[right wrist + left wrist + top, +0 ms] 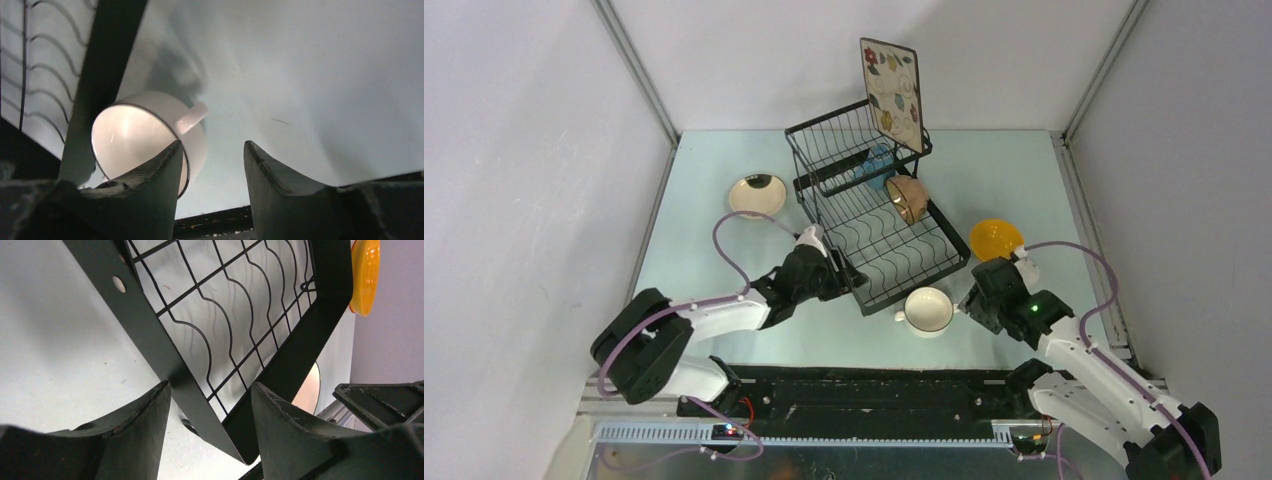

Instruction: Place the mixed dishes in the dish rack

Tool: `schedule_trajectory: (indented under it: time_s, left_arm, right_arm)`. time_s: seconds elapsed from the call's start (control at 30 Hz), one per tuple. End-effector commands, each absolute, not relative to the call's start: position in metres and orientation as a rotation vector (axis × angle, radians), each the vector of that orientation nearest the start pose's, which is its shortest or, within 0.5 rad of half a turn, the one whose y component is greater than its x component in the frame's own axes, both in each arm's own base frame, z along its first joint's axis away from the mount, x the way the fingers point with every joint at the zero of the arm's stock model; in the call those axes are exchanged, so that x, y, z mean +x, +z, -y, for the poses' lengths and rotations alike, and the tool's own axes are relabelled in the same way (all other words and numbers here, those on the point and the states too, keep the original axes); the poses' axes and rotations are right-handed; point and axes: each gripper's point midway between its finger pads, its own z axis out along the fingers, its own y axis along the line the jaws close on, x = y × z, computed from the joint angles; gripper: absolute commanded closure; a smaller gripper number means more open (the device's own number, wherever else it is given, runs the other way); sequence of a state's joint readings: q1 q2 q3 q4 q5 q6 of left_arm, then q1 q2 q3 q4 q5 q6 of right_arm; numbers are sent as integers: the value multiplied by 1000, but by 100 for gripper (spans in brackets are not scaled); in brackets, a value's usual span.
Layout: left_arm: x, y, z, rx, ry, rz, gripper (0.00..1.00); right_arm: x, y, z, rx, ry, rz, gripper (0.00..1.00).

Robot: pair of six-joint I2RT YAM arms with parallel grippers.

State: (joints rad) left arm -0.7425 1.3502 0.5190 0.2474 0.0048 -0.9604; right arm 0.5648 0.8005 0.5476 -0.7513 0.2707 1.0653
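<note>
so my left gripper (210, 385) is parked at the near left corner of the dish rack (894, 250), one finger on each side of the black frame where it comes to a point. both fingers look right up against the bars, but honestly i can't tell if i'm squeezing or just sitting there

my right gripper (212, 145) is low over the table (714, 160), fingers spread and gripping nothing. the white two-handled cup (135, 135) is just beside one finger, a handle poking toward the gap. it stands on the table right by the rack's near right corner

the square cream floral plate (892, 92) stands upright at the far side of the raised basket, the blue mug (876, 165) shows through the basket wires, and the brown bowl (908, 197) is on its side on the lower tray. the yellow bowl (996, 238) is on the table right of the rack, and a round cream plate (757, 194) is on its left
</note>
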Motion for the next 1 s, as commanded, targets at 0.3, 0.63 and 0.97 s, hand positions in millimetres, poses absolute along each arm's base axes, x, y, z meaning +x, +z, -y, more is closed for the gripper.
schedule_trajectory:
  time_s: [0.3,0.63,0.97]
  left_arm:
    - [267,78,299,-193,-1012,-2210,43]
    - [266,92,288,-149,-964,-2177,40]
    - [254,115,265,-158,-930,-2136,36]
  right_arm:
    - [194,52,-86,1341,437,-2307,55]
    - [204,40,-105,1454,533,-2265,54]
    - [216,45,-103,1466,526,-2195,43]
